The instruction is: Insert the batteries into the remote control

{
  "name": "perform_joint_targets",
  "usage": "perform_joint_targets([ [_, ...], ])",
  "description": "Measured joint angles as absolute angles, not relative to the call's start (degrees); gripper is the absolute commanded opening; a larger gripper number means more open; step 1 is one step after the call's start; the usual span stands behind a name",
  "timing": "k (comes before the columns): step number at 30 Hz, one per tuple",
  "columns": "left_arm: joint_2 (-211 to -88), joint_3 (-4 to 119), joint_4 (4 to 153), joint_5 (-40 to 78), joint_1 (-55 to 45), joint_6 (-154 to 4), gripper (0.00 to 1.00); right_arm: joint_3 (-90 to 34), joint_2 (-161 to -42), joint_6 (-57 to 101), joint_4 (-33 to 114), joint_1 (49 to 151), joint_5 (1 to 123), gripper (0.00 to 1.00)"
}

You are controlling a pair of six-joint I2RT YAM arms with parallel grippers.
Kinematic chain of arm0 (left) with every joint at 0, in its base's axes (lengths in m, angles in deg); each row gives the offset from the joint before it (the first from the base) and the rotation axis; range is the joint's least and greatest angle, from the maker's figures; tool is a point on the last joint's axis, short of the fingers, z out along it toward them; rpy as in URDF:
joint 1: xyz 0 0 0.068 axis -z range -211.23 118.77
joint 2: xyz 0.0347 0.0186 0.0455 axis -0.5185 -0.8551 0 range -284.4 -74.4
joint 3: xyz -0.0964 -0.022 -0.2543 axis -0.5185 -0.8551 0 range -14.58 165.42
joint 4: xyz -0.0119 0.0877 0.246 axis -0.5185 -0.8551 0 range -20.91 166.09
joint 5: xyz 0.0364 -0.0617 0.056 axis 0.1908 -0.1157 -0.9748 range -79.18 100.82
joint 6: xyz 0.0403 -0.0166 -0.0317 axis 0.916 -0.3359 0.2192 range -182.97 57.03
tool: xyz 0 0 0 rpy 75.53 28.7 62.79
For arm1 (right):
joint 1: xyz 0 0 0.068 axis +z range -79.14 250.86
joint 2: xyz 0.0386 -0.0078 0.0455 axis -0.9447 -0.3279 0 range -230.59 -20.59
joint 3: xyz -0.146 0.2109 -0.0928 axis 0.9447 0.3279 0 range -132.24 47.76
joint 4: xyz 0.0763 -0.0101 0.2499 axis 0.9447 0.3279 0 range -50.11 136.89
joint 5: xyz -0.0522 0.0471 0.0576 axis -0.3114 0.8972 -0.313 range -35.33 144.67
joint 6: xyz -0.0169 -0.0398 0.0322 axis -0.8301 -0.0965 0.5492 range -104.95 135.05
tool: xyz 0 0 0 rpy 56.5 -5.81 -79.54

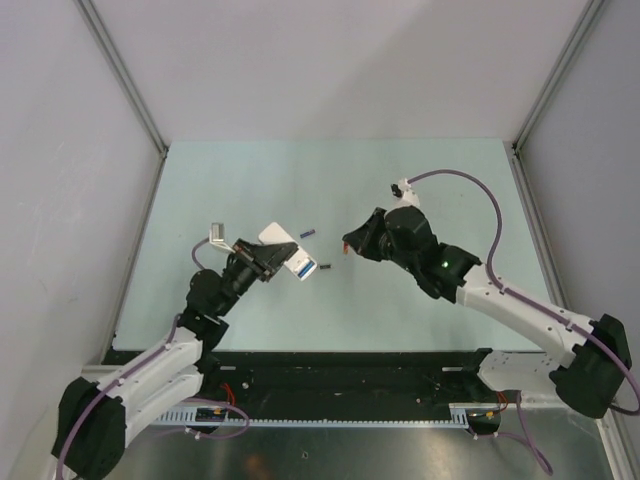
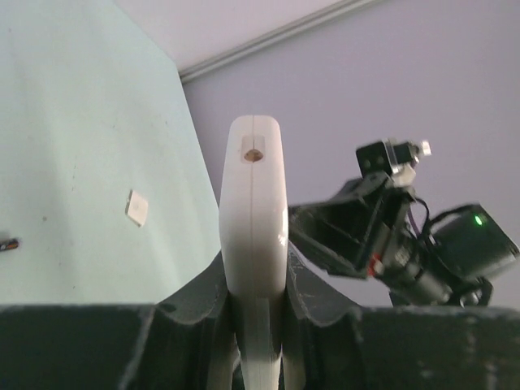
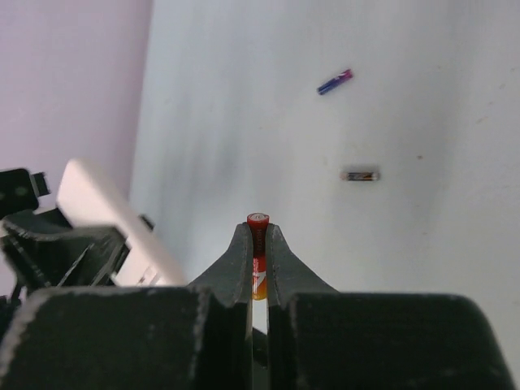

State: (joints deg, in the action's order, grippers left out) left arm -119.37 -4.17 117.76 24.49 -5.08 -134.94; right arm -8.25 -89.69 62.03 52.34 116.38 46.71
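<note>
Red battery [image 3: 258,218]: light, slick; my right gripper [image 3: 258,241] pinches its middle.
Remote control [image 2: 253,195]: stiff; my left gripper [image 2: 258,286] clamps its faces.

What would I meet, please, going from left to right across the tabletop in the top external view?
Small white flat piece → remote control, held in the left claw → blue battery → dark grey battery → red battery, pinched in the right claw.

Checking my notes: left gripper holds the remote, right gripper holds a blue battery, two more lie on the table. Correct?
Not quite: the battery in the right gripper is red, not blue, as the right wrist view shows. The rest stands.
</note>
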Motion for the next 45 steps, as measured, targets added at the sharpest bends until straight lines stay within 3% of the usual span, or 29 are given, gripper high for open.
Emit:
perform_joint_targets([
  [14, -123.2, 0.1, 118.1, -1.2, 7.3, -131.1, 0.0, -7.5, -87.0, 73.7, 47.7, 128.3, 34.2, 0.0],
  [45, -128.3, 0.1, 126.5, -10.9, 12.4, -127.4, 0.0, -14.6, -96.4, 81.0, 49.2, 132.9, 25.3, 0.0],
])
